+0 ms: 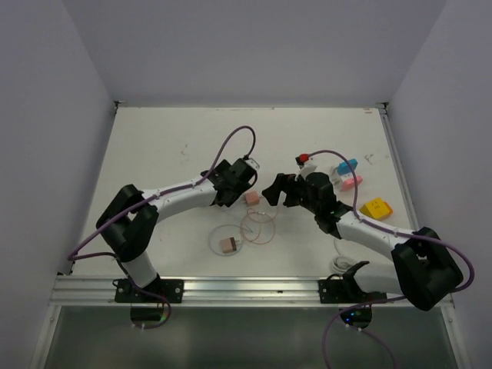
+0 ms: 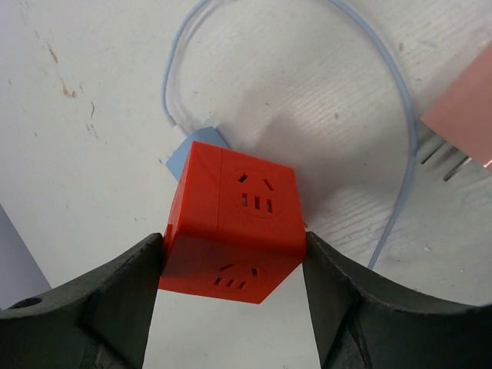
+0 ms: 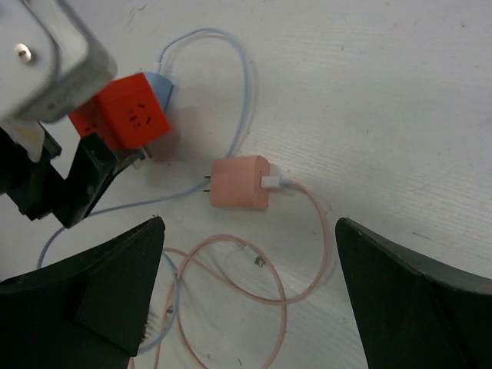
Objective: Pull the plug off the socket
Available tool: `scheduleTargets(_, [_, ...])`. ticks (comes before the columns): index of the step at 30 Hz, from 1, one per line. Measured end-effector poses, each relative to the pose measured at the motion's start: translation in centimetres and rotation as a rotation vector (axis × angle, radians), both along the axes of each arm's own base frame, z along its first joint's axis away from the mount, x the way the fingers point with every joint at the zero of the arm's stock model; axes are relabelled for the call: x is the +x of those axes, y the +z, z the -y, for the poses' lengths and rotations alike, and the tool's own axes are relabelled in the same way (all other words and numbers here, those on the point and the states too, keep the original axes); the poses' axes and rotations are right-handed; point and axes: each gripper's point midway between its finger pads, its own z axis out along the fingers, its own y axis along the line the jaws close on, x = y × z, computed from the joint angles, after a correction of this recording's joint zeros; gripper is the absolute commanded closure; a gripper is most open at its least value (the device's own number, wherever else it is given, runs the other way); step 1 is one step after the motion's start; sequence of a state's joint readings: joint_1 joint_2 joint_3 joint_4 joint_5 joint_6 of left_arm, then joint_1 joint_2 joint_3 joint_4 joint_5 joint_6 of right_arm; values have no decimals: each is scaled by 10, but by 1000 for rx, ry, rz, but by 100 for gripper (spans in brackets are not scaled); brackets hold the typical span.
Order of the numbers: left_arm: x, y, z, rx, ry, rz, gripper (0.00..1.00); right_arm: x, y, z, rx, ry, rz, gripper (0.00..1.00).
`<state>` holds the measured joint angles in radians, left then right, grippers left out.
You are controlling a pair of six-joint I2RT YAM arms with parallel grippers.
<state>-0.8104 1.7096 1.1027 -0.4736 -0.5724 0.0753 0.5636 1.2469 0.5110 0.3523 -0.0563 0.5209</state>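
Observation:
The socket is a red cube (image 2: 231, 223) with slotted outlets on its faces. My left gripper (image 2: 234, 257) is shut on it, a dark pad against each side. A light blue plug (image 2: 192, 151) sits in the cube's far face, and its thin blue cable (image 2: 400, 115) loops over the table. The right wrist view shows the same cube (image 3: 127, 111) and plug (image 3: 161, 84) at the upper left. My right gripper (image 3: 250, 224) hangs open above a pink charger (image 3: 240, 183) and its coiled pink cable (image 3: 254, 280), with nothing between its fingers.
A second pink charger (image 1: 228, 244) lies near the front with a cable ring around it. At the right are blue (image 1: 347, 166) and pink (image 1: 352, 182) blocks and a yellow block (image 1: 376, 207). Walls enclose the white table (image 1: 169, 146).

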Motion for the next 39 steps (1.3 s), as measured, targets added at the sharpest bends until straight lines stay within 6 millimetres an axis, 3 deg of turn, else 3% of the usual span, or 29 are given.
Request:
scheduleTargets(11, [22, 43, 4, -225, 222, 58, 100, -14, 3, -35, 46, 179, -22, 6])
scheduleTargets(20, [33, 71, 5, -468, 414, 76, 100, -39, 23, -85, 96, 361, 31, 7])
scheduleTargets(27, [38, 100, 9, -766, 526, 97, 100, -35, 24, -105, 166, 386, 30, 8])
scheduleTargets(33, [33, 108, 4, -1002, 621, 100, 100, -27, 27, -118, 205, 393, 31, 9])
scheduleTargets(39, [28, 115, 17, -1188, 660, 79, 100, -14, 41, -131, 230, 401, 73, 9])
